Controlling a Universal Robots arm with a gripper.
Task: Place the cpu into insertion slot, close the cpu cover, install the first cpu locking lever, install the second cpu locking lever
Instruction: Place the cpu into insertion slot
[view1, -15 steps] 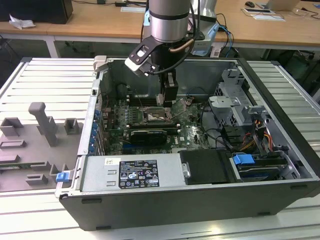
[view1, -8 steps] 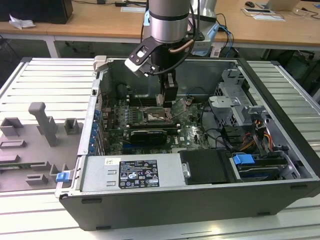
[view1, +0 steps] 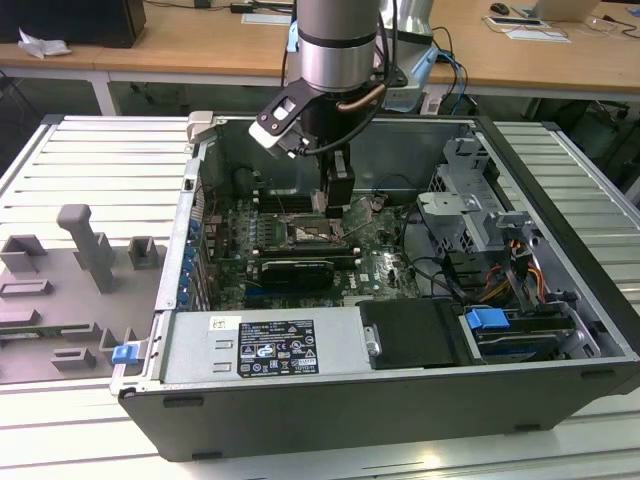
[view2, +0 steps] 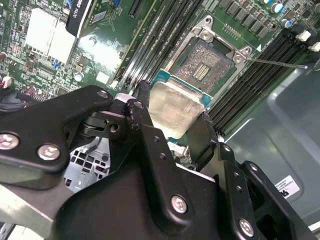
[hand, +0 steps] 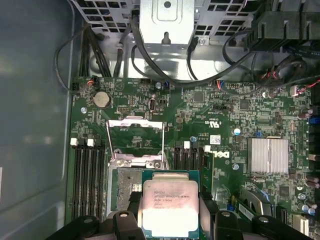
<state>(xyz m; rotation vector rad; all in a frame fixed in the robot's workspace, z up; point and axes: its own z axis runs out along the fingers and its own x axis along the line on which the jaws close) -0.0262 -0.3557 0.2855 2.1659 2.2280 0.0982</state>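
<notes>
Black pincer (view2: 175, 109), pointing down, clasps cpu (hand: 167, 204).

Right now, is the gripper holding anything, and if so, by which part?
Yes. The gripper holds the cpu, its fingers clamped on two opposite side edges, with the metal top left bare, near the open insertion slot.

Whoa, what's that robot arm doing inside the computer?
The robot arm is working inside the open computer case. Its end effector grips the cpu by its edges and holds it in the air close to the insertion slot, not yet set into it. The cpu cover is flipped open, so the slot is uncovered.
</notes>
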